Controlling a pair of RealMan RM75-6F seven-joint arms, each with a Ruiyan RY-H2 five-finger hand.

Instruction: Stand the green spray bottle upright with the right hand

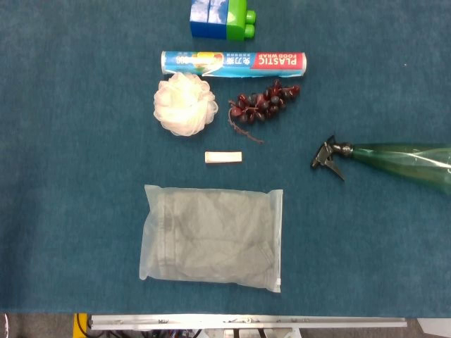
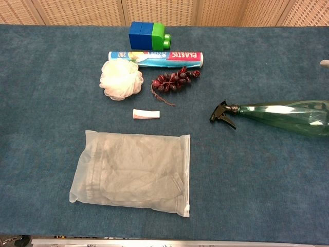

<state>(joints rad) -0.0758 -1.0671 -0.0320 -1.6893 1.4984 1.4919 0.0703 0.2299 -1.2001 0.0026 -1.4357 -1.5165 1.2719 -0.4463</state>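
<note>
Lying flat at the table's right edge: green spray bottle (image 2: 288, 116), black trigger (image 2: 222, 114) pointing left. Probably light, smooth, slippery plastic; grip the wide body (not the nozzle). Neither hand shows clearly; state unknowable.

You're at a staged test bench: blue felt-covered table (image 2: 41, 62) edged by a metal rail (image 1: 246, 322), with woven tan wall panels (image 2: 77, 11) behind that table.
</note>
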